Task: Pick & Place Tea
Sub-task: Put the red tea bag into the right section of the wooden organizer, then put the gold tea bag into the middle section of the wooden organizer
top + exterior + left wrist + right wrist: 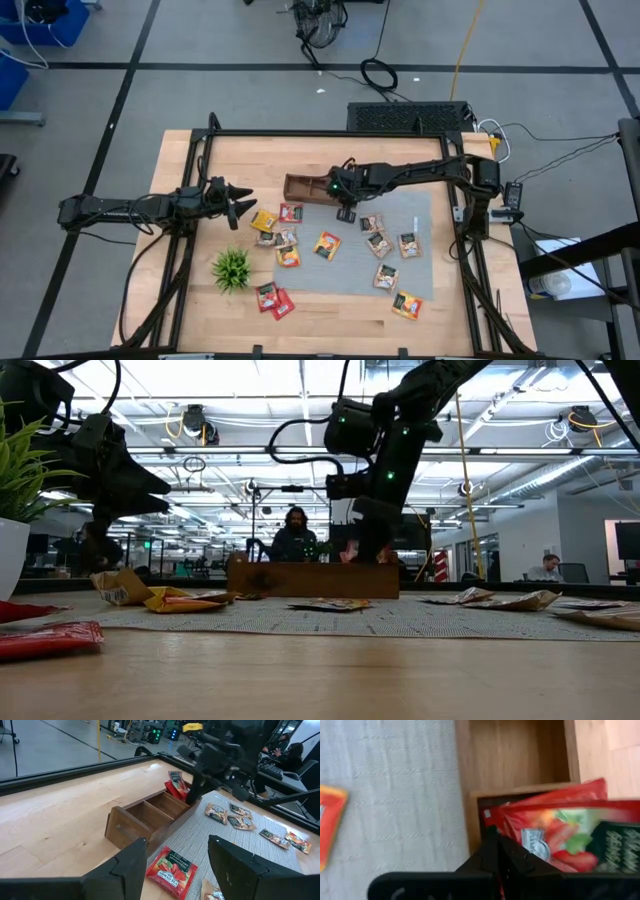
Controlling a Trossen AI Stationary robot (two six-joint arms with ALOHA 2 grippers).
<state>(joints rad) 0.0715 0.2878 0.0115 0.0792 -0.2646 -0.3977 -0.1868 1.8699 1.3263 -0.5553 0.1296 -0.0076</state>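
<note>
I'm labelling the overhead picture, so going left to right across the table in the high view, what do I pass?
Left hand → green plant → wooden tray → right hand, at the tray's right end → orange tea packet near the mat's right edge.

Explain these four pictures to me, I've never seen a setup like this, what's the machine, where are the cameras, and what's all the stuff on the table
This is a robot with two dark arms working at a wooden table. One picture looks straight down from above, one looks level across the tabletop, and two come from cameras on the arms' wrists.

On the table lie a grey mat, a small green plant, a wooden tray with compartments, and many small tea packets scattered about, red, orange and yellow.

The right claw is at the tray's end, shut on a red tea packet, which its wrist camera shows right over a tray compartment. The left claw waits open, off to the left near the packets.
</note>
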